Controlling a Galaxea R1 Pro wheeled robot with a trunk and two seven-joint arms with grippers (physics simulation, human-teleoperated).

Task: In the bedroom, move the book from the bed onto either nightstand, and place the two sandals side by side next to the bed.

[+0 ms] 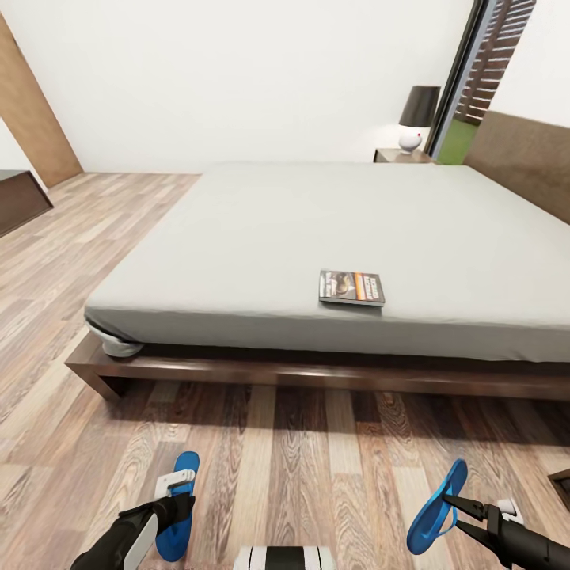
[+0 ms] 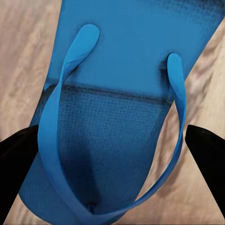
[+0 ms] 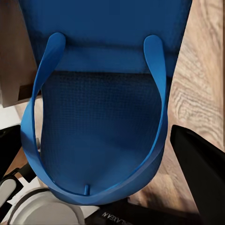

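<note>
Head view: the bed (image 1: 332, 237) is seen ahead with the book (image 1: 351, 287) lying flat on the mattress near the closest side edge, and a nightstand (image 1: 402, 156) stands at the far corner under a lamp (image 1: 416, 117). The left gripper (image 1: 176, 500) is closed on the left sandal (image 1: 177, 507), which hangs low over the floor (image 1: 301, 467) (contact with the planks cannot be told). The right gripper (image 1: 453, 504) is clamped on the right sandal (image 1: 435, 507), held tilted on edge above the floor. The two sandals are well apart, so a release from here would probably leave them neither side by side nor flat; the tilted one is likely to roll.

Left wrist view: the left sandal (image 2: 126, 108) is shown between the dark fingers (image 2: 206, 145), strap upward.

Right wrist view: the right sandal (image 3: 103, 103) is held just ahead of the fingers (image 3: 201, 168), strap facing the camera.
</note>
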